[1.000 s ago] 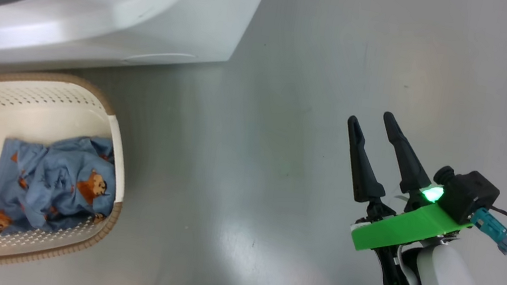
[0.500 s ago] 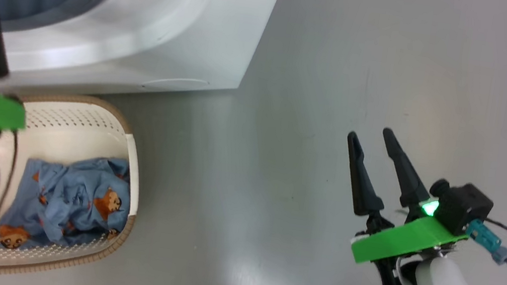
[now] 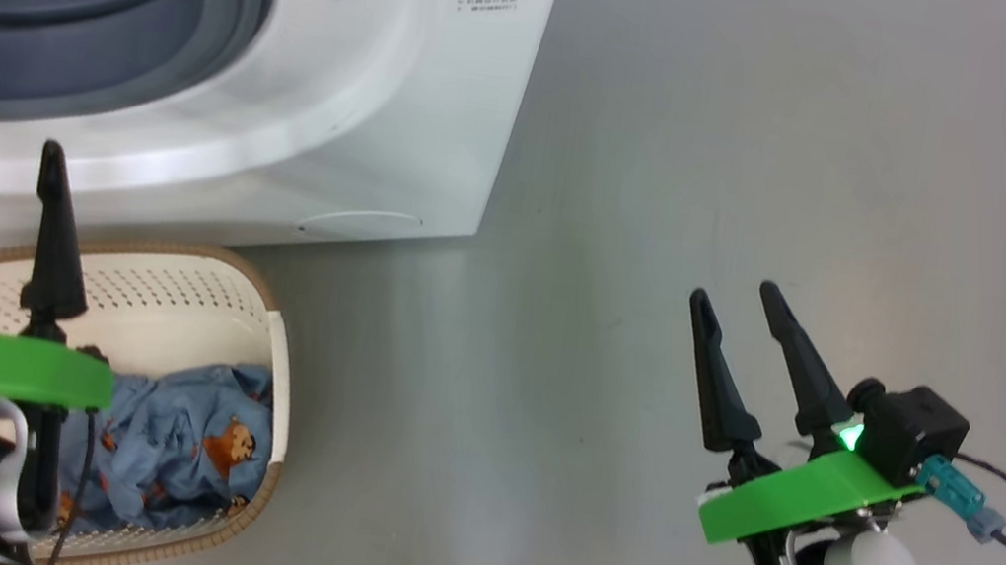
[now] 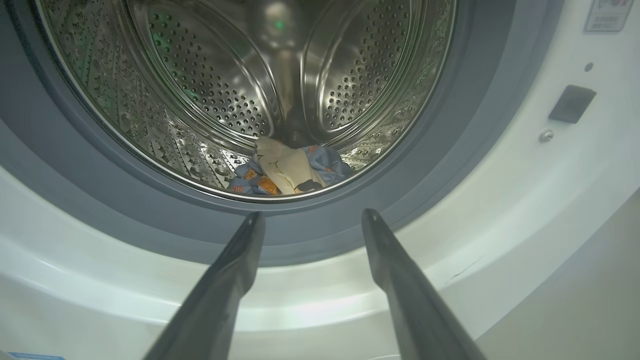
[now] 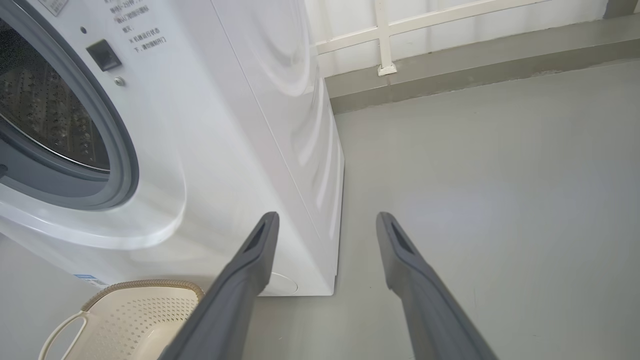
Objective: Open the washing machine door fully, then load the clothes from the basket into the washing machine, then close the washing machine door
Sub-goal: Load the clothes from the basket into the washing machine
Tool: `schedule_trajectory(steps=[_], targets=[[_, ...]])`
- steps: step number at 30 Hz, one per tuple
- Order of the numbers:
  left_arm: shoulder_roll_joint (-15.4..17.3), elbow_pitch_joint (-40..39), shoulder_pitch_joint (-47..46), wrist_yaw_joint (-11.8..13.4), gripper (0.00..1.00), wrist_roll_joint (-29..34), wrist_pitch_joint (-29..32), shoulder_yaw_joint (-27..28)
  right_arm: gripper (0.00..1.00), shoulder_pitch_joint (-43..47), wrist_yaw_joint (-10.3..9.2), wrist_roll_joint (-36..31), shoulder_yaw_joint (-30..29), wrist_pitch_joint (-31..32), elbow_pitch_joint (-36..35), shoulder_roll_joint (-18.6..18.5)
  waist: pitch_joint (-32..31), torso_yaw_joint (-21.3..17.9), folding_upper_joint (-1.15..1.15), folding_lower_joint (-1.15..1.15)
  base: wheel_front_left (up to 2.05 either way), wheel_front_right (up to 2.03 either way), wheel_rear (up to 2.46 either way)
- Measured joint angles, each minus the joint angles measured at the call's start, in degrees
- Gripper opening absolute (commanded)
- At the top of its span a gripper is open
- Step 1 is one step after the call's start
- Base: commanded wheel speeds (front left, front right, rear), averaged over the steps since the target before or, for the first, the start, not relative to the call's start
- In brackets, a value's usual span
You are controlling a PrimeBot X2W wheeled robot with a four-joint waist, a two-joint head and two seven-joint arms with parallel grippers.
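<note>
Part of the clothes point(image 4: 287, 172), a blue bear-print piece and a cream garment, lies at the front bottom of the drum point(image 4: 225, 75). Another blue bear-print piece point(image 3: 183, 454) lies crumpled at the right end of the basket point(image 3: 164, 282), which stands on the floor point(image 3: 690, 101) just in front of the washing machine point(image 3: 393, 87).

Over the last second the head view has swung up toward the machine, so the open drum mouth now shows. That is the camera moving; the basket, its cloth and the machine lie as they did.

The real change is the left hand point(image 3: 4, 150). It has come in from the left edge and now hangs in front of the basket's left part. Its fingers are spread with nothing between them, and they point at the drum mouth from just outside the grey seal point(image 4: 75, 210). The right hand point(image 3: 733, 292) keeps its place over bare floor, well to the right of the machine, also spread and empty.

For the task, this looks like the gap between two loads. The drum already holds clothes, the left hand is free, and one piece still waits in the basket. Loading is therefore not finished. The likely next move is down into the basket for that piece, and closing the door comes after.
</note>
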Motion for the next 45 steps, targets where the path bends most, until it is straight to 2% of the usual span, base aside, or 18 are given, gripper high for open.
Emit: schedule_trajectory(steps=[8, 14, 28, 45], targets=[[-3.6, -2.1, 5.2, -0.4, 1.0, 2.6, 0.0, 1.7, 1.0, 2.0, 0.0, -0.6, -0.7, 0.0, 0.6, 0.0, -3.3, 0.3, 0.0, 0.0, 0.0, 0.0, 0.0], [-5.2, -2.5, 9.3, -1.0, 1.0, 3.5, 0.0, 1.8, 1.0, 3.3, 0.0, -2.1, -0.9, 0.0, 0.4, -0.3, -5.8, 0.8, 0.0, 0.0, 0.0, 0.0, 0.0], [-5.6, -4.0, 16.8, -1.0, 1.0, 5.0, 0.0, 2.7, 1.0, 6.3, 0.0, -3.0, -2.0, 0.0, -0.1, -0.7, -12.0, 1.3, 0.0, 0.0, 0.0, 0.0, 0.0], [-5.6, -4.0, 26.0, 2.0, 1.0, 2.9, 0.0, -0.3, 1.0, 12.6, 0.0, -4.7, -2.9, 0.0, 0.4, -1.6, -21.6, 2.0, 0.0, 0.0, 0.0, 0.0, 0.0]])
